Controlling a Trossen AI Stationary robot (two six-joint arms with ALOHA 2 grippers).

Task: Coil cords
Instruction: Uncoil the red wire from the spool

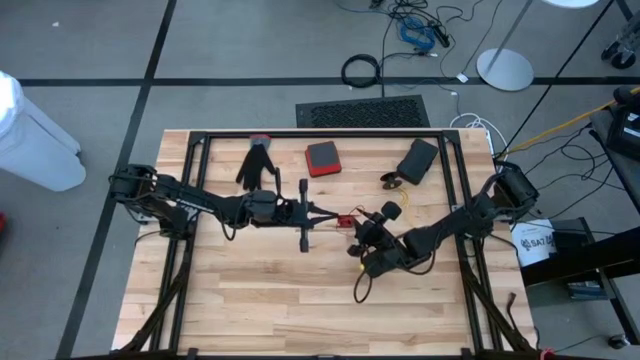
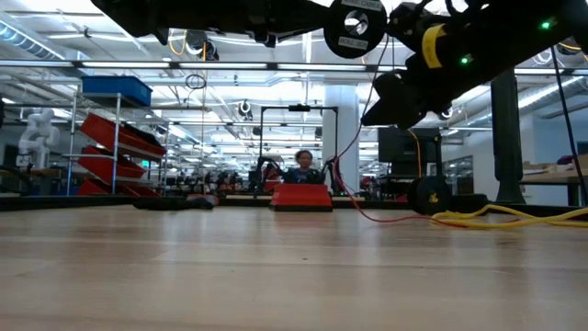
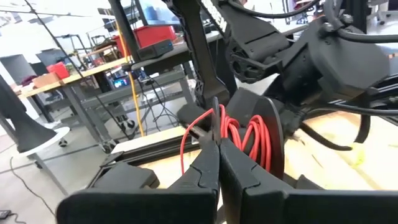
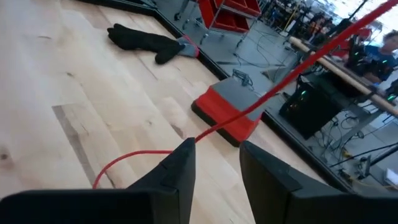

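A thin red cord (image 4: 280,90) runs taut and slanting from above down to the table, where its end curves in a slack loop (image 4: 124,162). Several red loops (image 3: 249,134) are gathered just past my left gripper (image 3: 217,146), which is shut on the rim of the cord's black spool above mid-table (image 1: 335,216). My right gripper (image 4: 214,162) is open beside it (image 1: 362,238), with the cord passing one fingertip. A yellow cord (image 1: 357,267) lies on the table below the right arm, also seen in the low view (image 2: 514,217). My left gripper pinches the rim of the red cord's spool between its two shut fingers, which lie level and come from the table's left. The gathered loops sit just beyond the fingers, clear of the table. My right gripper has the cord against one fingertip (image 4: 188,144); whether it touches, I cannot tell.
A black glove (image 1: 258,165), a red box (image 1: 322,157) and a black case (image 1: 417,160) lie along the far side. A small spool (image 1: 390,182) sits near the case. A black frame (image 1: 320,133) borders the table. The near half of the wood top is bare.
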